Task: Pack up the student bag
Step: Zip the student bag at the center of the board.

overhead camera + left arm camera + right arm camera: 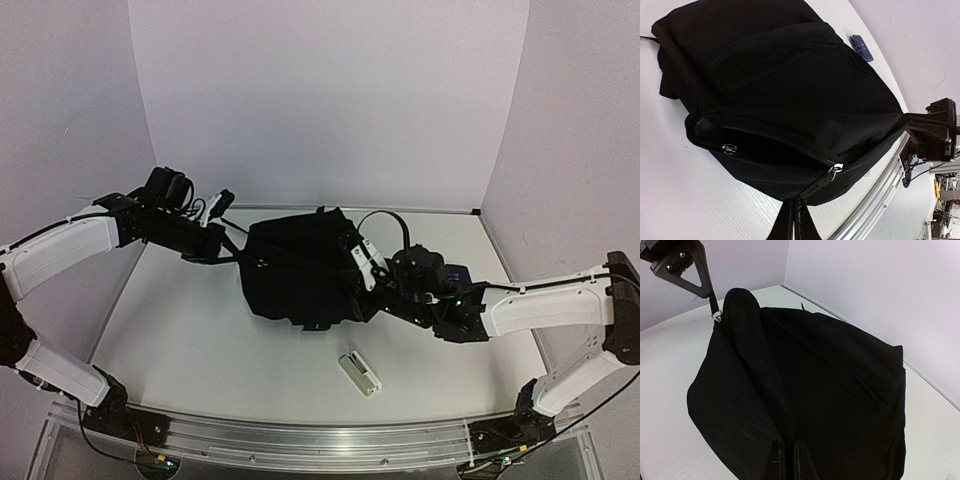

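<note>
Noted a small pale oblong case (360, 373) lying on the bench (190, 340) nearest the arms. Beyond it, found the student bag (300, 270) slumped mid-bench, pinched by the left claw (794, 217) beside its zip slider (836, 168) and by the right claw (789, 452) at the opposite edge. Judged the mouth best widened by keeping one side anchored and drawing the other away gently; read no brand or writing, even on the dark blue flat item (861, 47) farther back.

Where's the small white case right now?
Top view: the small white case lies on the table, on the near side of the student bag, slightly right of centre and not touching it.
</note>
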